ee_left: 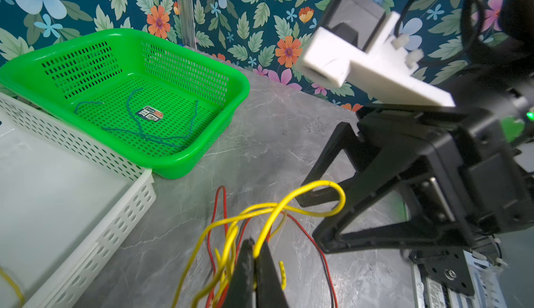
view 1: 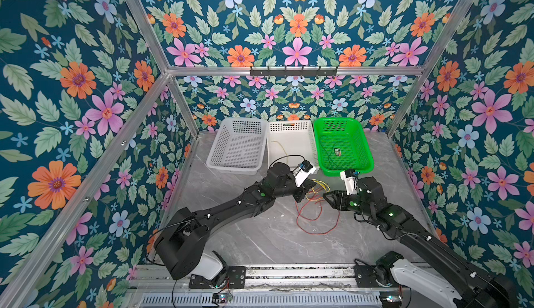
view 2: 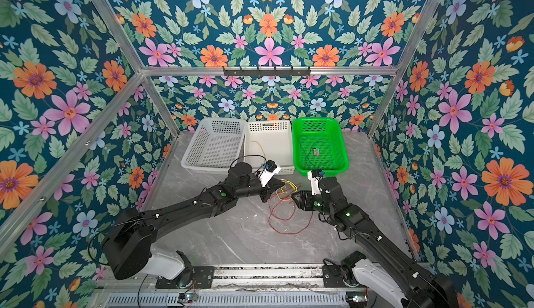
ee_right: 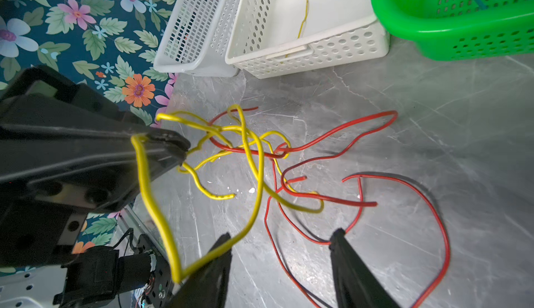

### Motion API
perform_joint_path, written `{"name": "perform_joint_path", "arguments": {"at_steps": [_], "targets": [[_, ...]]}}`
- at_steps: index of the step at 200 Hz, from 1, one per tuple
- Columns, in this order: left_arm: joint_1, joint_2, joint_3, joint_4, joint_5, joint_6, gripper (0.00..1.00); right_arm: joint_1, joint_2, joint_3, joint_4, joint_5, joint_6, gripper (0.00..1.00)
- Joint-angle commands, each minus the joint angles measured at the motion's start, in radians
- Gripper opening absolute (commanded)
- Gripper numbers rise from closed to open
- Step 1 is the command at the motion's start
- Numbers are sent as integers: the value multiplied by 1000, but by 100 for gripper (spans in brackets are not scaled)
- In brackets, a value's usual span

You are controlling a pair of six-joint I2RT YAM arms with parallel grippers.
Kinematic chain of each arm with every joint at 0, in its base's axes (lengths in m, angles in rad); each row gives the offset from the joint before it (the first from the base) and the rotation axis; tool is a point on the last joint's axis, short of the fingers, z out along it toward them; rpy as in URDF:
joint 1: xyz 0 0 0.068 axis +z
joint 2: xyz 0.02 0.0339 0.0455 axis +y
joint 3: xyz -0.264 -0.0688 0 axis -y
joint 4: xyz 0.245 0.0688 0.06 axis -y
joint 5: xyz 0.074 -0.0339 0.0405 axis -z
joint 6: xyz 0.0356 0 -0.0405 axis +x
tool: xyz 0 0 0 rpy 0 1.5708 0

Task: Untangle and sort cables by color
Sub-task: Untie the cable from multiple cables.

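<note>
The left gripper [ee_left: 254, 246] is pinching a yellow cable [ee_left: 323, 183] between pressed-together fingers, while the right gripper [ee_right: 281, 234] is holding its fingers spread (the yellow loop running just beside one fingertip), red cables [ee_right: 361, 203] lying beyond them.

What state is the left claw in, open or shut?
Shut. In the left wrist view the left claw has jaws together, pinching a yellow cable.
</note>
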Motion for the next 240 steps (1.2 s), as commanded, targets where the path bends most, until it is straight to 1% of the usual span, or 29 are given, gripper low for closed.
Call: {"name": "perform_joint_path", "arguments": {"at_steps": [1,13,39,50,73,84,102,125,164,182,202,222,240], "targets": [[-2,-13,2,60,63,-33,0,1,29,-2,81,0,-42,49],[-2,-18,6,71,96,-46,0,2,47,-4,92,1,-62,47],[-1,-19,23,79,159,-66,0,2,65,-17,141,-14,-110,47],[-1,-20,25,80,168,-66,0,2,62,-21,152,-13,-138,49],[0,-14,30,78,184,-69,0,2,36,-31,171,13,-191,49],[1,-11,31,72,178,-69,0,2,14,-31,162,14,-216,51],[4,-11,31,63,173,-69,0,2,-39,-37,136,4,-248,54],[14,-17,28,55,161,-65,0,2,-144,-50,65,2,-290,57],[38,-20,22,46,156,-58,0,1,-333,-64,-107,79,-341,63],[46,-14,26,47,164,-60,0,2,-385,-99,-72,72,-337,67],[46,-9,34,47,178,-61,0,2,-357,-100,-63,80,-358,67],[47,-10,36,47,186,-63,0,1,-297,-99,-10,54,-381,68],[47,-16,29,51,191,-66,0,1,-235,-94,43,61,-405,68]]}}
